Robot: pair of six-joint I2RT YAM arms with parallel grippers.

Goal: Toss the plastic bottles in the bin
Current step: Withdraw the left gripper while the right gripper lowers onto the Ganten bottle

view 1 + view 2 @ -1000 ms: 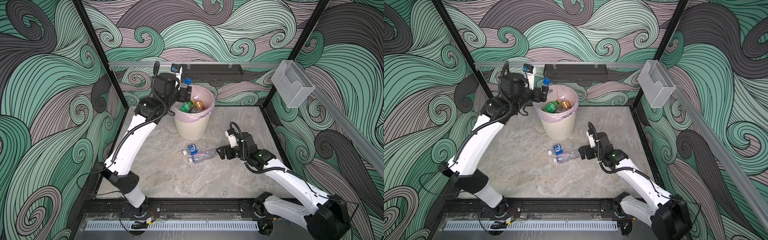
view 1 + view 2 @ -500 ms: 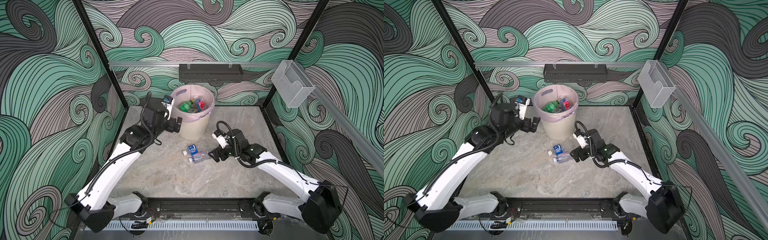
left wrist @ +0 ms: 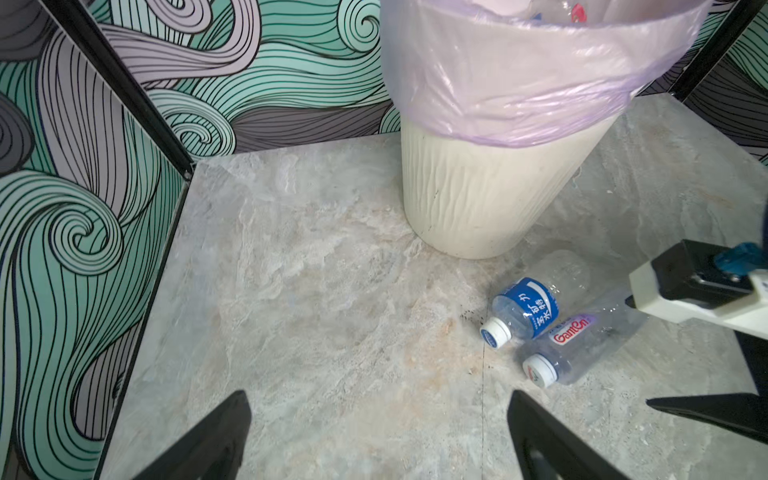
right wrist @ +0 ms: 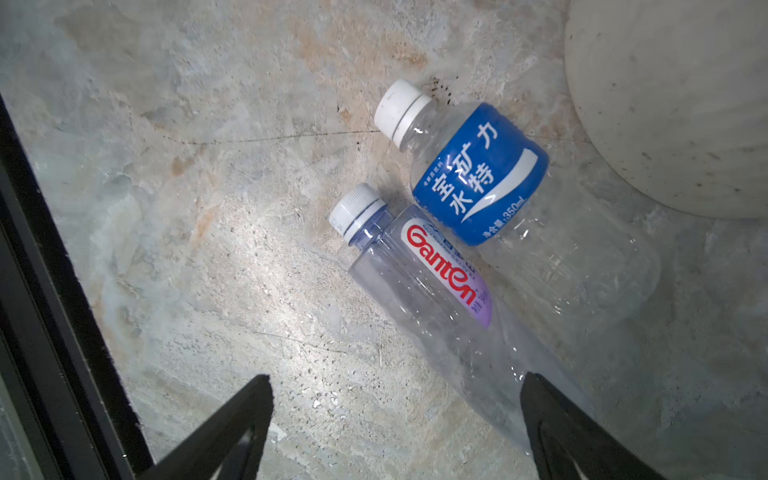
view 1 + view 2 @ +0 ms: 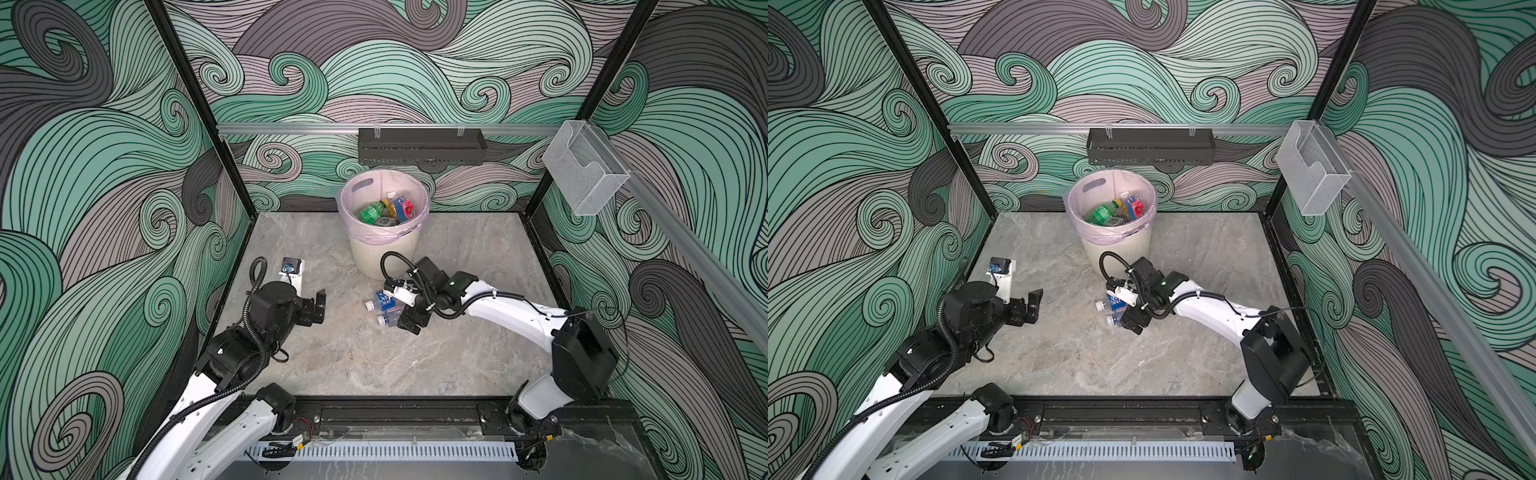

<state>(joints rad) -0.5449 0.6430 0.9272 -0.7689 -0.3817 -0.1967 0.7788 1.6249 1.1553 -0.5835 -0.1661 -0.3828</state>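
- Right wrist view: two plastic bottles [image 4: 540, 270] lie on their sides on the counter [image 4: 208, 208]. They touch along their flanks, caps pointing the same way, just beside the foot of the bin [image 4: 665, 104].
- Blue-label bottle [image 4: 478, 174]: white cap, white characters 宝矿力水特, small print ending "350mL".
- Ganten bottle [image 4: 440, 291]: clear body and white ribbed cap, with "Ganten" in red on a white-to-lilac label. The finer print is too small for us to read.
- Right arm [image 5: 490, 297]: jaws open, low over the counter, set either side of the Ganten bottle's base end. One finger [image 4: 582, 449] overlaps its edge, and we see no squeeze. We judge this lines up a grasp across the narrow body, on the side away from its neighbour.
- Left arm [image 5: 274, 309]: in both top views it sits on its own side, well apart from the bottles. The left wrist view shows its jaws open and empty. We judge it is held clear so the arms do not cross.
- The bin stands upright at the back middle of the counter, with a pink liner [image 3: 519, 83] folded over its rim. We think that spot lets either arm reach it.
- Inside the bin we see a green bottle [image 5: 370, 212] with a yellow cap, plus blue and red labels we cannot read.
- We see only these two bottles outside the bin.
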